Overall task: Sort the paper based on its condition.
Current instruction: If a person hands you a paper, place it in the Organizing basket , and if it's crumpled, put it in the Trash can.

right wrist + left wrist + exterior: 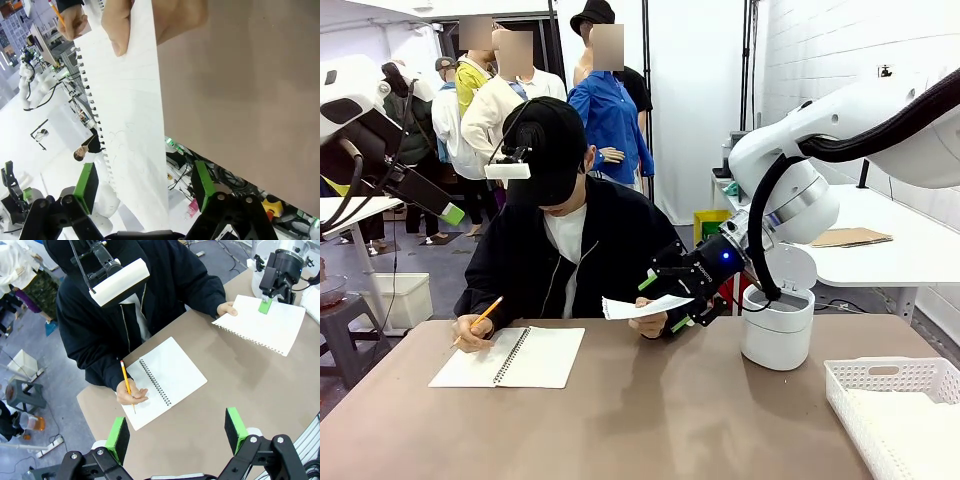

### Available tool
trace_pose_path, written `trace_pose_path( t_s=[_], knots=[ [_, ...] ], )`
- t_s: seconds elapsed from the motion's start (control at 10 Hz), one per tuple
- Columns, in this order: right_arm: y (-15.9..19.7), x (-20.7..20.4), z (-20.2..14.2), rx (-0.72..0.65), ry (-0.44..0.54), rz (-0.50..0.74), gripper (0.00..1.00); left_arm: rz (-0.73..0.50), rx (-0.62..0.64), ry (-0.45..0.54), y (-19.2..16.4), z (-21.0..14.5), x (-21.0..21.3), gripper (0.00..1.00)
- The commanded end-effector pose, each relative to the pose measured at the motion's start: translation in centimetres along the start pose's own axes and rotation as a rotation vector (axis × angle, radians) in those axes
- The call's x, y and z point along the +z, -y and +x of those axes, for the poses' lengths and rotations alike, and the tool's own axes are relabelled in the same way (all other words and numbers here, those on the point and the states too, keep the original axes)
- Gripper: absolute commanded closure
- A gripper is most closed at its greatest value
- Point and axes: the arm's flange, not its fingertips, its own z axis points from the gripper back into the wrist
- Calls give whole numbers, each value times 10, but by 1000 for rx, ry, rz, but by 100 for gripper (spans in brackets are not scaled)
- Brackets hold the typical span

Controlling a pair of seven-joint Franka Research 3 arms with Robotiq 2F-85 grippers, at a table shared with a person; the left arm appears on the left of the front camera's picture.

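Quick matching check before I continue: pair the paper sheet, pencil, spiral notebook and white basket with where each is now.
Things: 1 paper sheet; 2 pencil; 3 spiral notebook; 4 white basket.
Places: A open on the table; B at the table's right end; C between the open fingers of the right gripper; D in the hand by the notebook.
Pairs: 1-C, 2-D, 3-A, 4-B.

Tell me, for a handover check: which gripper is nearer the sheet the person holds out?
Right. The right gripper has its open jaws astride the sheet; the left gripper hangs high, nearer the notebook, well apart.
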Motion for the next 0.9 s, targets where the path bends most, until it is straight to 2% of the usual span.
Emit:
trace_pose_path(
  t_s=[0.0,0.2,0.3,0.8],
  knots=[
    [0,0,1,-5,-11,-5,46,-1,2,1,0,0,0,0],
    [1,0,3,-8,-4,-7,86,-1,2,1,0,0,0,0],
    [1,1,2,-8,-5,-5,100,-1,2,1,0,0,0,0],
    [0,5,2,-14,-7,4,100,-1,2,1,0,0,0,0]
  ],
)
